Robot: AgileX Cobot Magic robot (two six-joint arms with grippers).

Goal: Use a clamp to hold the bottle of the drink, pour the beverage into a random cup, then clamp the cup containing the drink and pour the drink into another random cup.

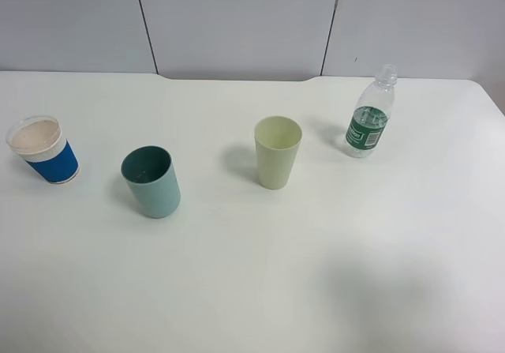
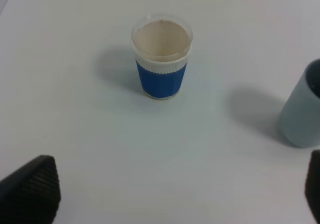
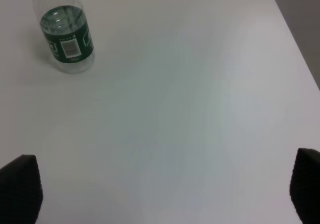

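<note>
The clear bottle point(image 1: 369, 114) with a dark green label stands upright at the back right of the white table point(image 1: 252, 274); the right wrist view shows the bottle point(image 3: 65, 31) well ahead of my open right gripper point(image 3: 162, 191). A blue-banded paper cup point(image 1: 44, 149) stands at the far left. In the left wrist view this paper cup point(image 2: 161, 56) is ahead of my open left gripper point(image 2: 175, 191), its cream inside looking dry. The teal tumbler point(image 1: 151, 181) stands right of it, and the teal tumbler point(image 2: 304, 108) sits at that view's edge. Neither gripper shows in the high view.
A taller pale yellow-green tumbler point(image 1: 277, 152) stands near the table's middle, between the teal tumbler and the bottle. A grey panelled wall point(image 1: 237, 21) runs behind the table's back edge. The table's right edge point(image 3: 295, 48) shows in the right wrist view.
</note>
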